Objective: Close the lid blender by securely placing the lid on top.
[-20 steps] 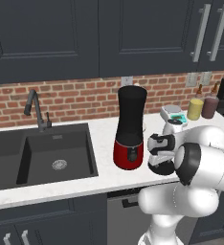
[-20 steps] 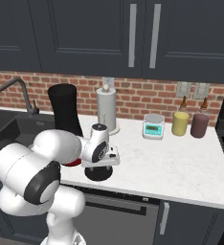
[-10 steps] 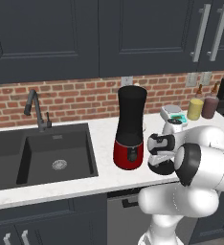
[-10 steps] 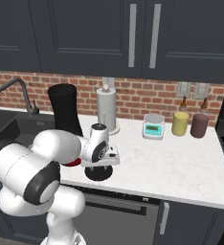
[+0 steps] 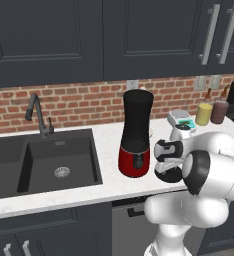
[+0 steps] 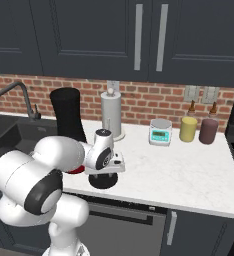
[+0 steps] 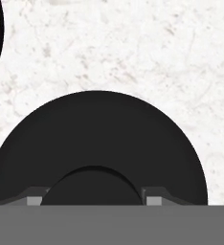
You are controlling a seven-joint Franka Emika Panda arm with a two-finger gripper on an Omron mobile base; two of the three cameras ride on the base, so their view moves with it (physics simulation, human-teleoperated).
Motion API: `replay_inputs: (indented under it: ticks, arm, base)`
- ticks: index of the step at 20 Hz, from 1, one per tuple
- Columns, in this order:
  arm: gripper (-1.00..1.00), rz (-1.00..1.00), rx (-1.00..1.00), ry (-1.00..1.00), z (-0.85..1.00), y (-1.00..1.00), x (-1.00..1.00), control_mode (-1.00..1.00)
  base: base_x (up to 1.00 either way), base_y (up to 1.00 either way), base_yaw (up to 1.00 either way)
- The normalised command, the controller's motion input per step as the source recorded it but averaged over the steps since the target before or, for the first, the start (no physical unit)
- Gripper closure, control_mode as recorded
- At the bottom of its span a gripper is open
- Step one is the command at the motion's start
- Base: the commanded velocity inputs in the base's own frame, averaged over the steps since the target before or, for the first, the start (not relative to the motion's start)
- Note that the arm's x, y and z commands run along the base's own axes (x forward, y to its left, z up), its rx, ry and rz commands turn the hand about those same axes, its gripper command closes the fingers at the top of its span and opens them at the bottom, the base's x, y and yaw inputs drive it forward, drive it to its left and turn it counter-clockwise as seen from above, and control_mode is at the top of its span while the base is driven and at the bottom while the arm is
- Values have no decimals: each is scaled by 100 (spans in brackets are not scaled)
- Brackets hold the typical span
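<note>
**One lid on the table, jar top uncovered**

Two large surfaces frame the work: the white marbled table (image 6: 189,175), matte with faint grey veining, and the red brick wall behind it. A dark sink (image 5: 44,162) is set into the table off to the robot's left.

Blender (image 5: 136,135): tall black jar, slightly flared toward the top, on a rounded glossy red base with a small dark panel. It stands upright near the front of the table, between the sink and the arm. Nothing sits on its rim, so the closing step is not yet done.

Lid (image 7: 97,148): flat round matte-black disc with a raised round centre, lying flat on the table just beside the blender base, at the front edge; also seen under the hand in the right base view (image 6: 103,180).

Gripper (image 6: 106,167): low, directly over the lid, pointing down. In the hand view two grey pieces flank the raised centre, but whether the jaws are closed on it I cannot tell.

Handling judgement: lid looks rigid, light, not fragile; the matte finish should give fair friction. The thin disc edge lies flush with the table and offers little purchase, so the raised centre is the better place to hold. It must go on level to seat on the jar rim.

Smaller items, well apart: paper towel roll, grey scale, yellow and maroon jars.
</note>
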Motion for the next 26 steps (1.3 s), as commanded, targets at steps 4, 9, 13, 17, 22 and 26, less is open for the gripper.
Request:
replay_inputs:
  ticks: [4, 9, 13, 17, 22, 26]
  arm:
    - [100, -1, 0, -4, 0, 0, -9, -100]
    - [100, 0, 0, 0, 3, 2, -20, -100]
    - [100, 2, 0, -2, 19, 0, -29, -100]
    - [100, 0, 0, -1, 37, 1, -17, -100]
    - [100, 0, 0, -1, 58, 0, -3, -100]
    - [100, 0, 0, -2, 72, 0, -1, -100]
  base:
    - [0, 0, 0]
    - [0, 0, 0]
    - [0, 0, 0]
    - [0, 0, 0]
    - [0, 0, 0]
    - [0, 0, 0]
